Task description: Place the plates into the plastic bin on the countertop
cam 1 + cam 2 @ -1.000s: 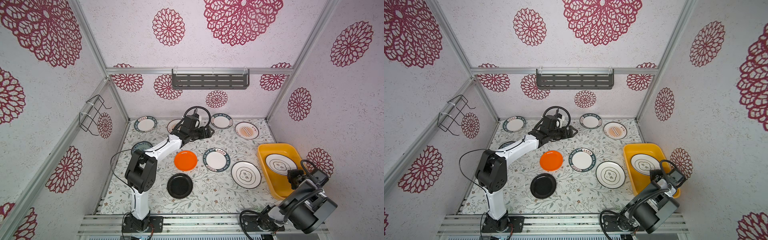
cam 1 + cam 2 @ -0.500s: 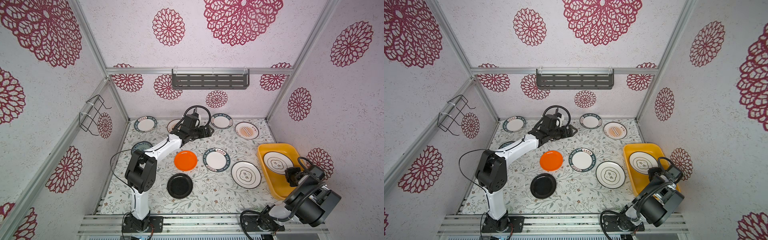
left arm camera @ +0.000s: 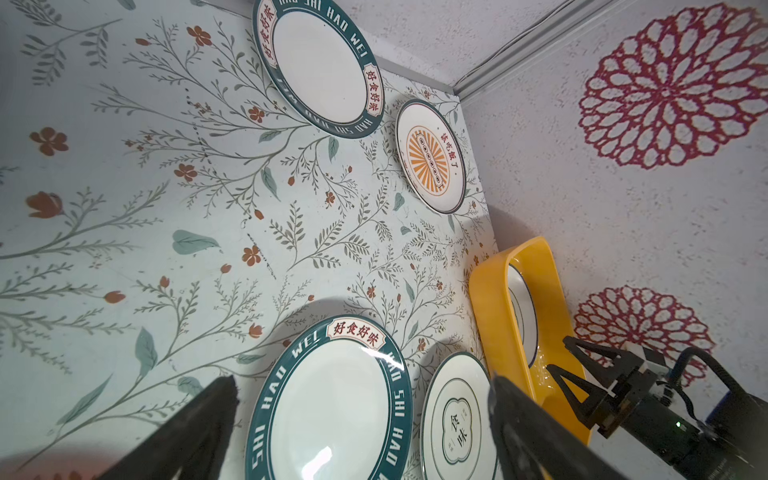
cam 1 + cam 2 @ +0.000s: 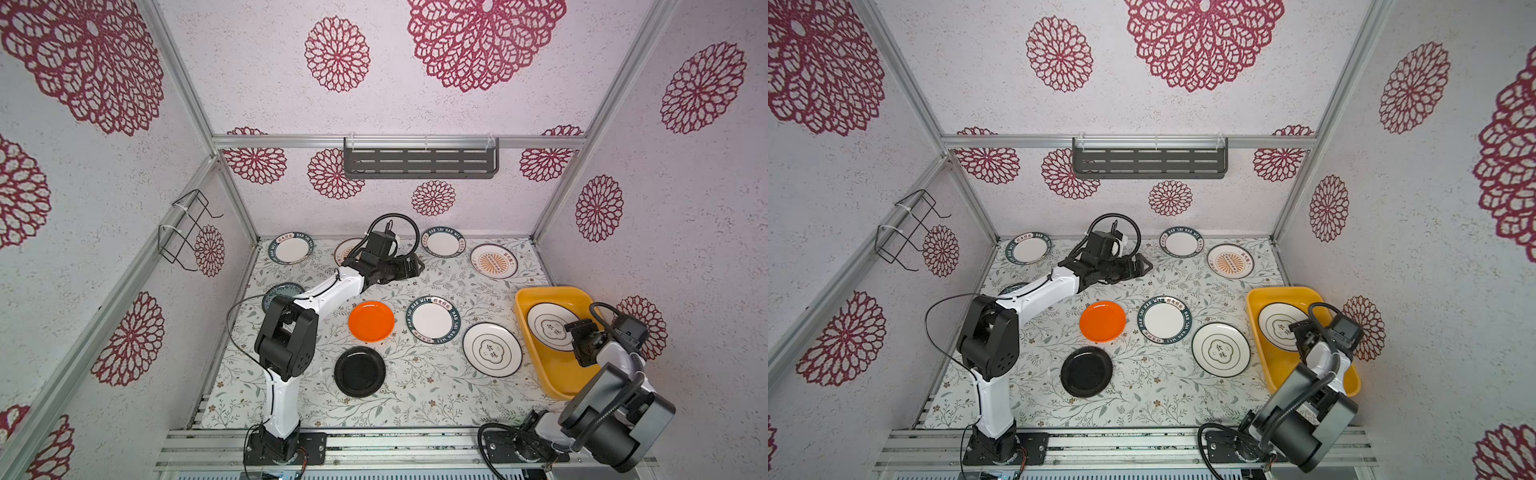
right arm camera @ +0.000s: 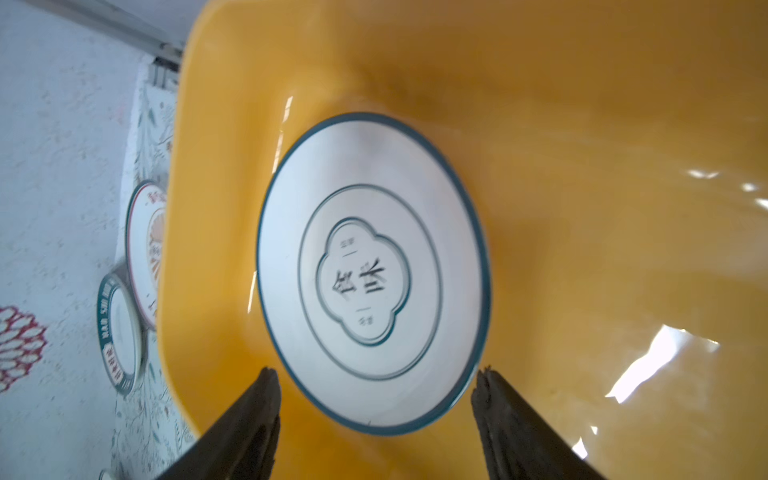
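Countertop (image 4: 415, 395): flat, matte, leafy print. The plastic bin (image 4: 544, 374) sits on it, a yellow-orange glossy shallow tub with rounded corners and sloped walls.

One white plate with black characters (image 5: 370, 270) lies flat inside the bin, toward its far end. Its twin (image 4: 491, 350) is just beside the bin's outer wall. The teal-rimmed plate (image 4: 433, 320), orange plate (image 4: 371, 321) and black plate (image 4: 360, 372) are each farther from the bin. All are round, shallow, glazed and thin-rimmed.

My right gripper (image 5: 376, 374) hangs over the bin, jaws spread, holding nothing, tips straddling the binned plate's near rim. My left gripper (image 3: 361, 386) is well away from the bin, jaws wide, empty.

Risks, as I judge them:
- If I pull the right arm out low, a tip could catch that rim and flip or drag the plate, since the bin floor looks slick.
- Plates lying flat on a flat top leave little to bite, so a glazed rim could slip out of a pinch.
- The next drop could land on the binned plate and chip it.
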